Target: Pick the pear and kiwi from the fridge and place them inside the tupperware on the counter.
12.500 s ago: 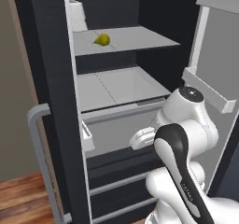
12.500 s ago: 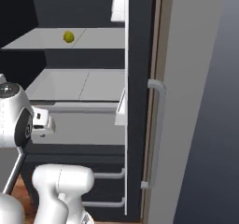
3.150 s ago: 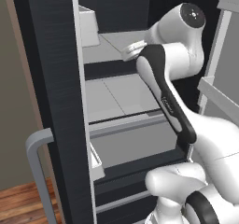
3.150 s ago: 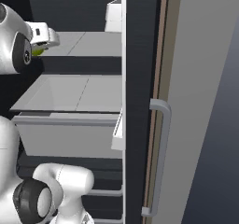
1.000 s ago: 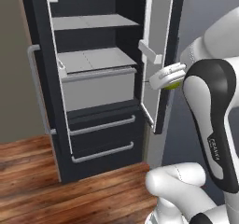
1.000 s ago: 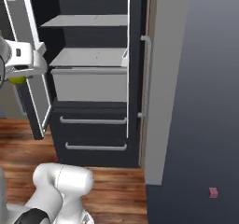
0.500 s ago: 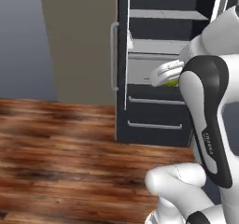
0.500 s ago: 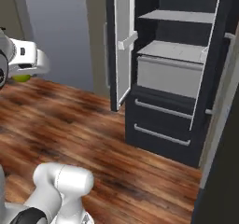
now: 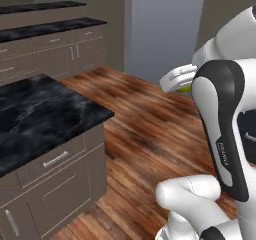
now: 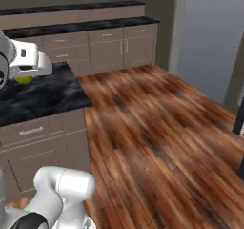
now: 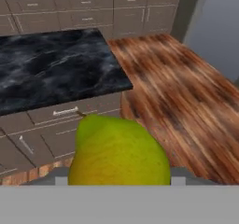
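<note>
My gripper point(image 9: 180, 82) is shut on the pear point(image 9: 186, 88), a yellow-green fruit held in the air above the wood floor. In the right base view the gripper point(image 10: 26, 73) sits at the left edge with the pear point(image 10: 22, 79) under it, over the near end of the counter point(image 10: 45, 95). The hand view has the pear point(image 11: 119, 153) large at the bottom, neck up, with the counter point(image 11: 56, 69) beyond it. The black marble counter point(image 9: 45, 109) lies left of the arm. The kiwi and the tupperware are out of view; a bit of the fridge shows at the right edge.
A second run of black-topped beige cabinets point(image 9: 50, 31) lines the back wall point(image 10: 100, 25). Wood floor point(image 9: 145, 129) stretches between the counter and a pale grey wall point(image 9: 165, 24). Drawers with silver handles point(image 11: 65, 112) face me below the counter top.
The whole picture has swung from the open fridge to the counter and floor, so the base has turned. The pear stays in the shut gripper.
</note>
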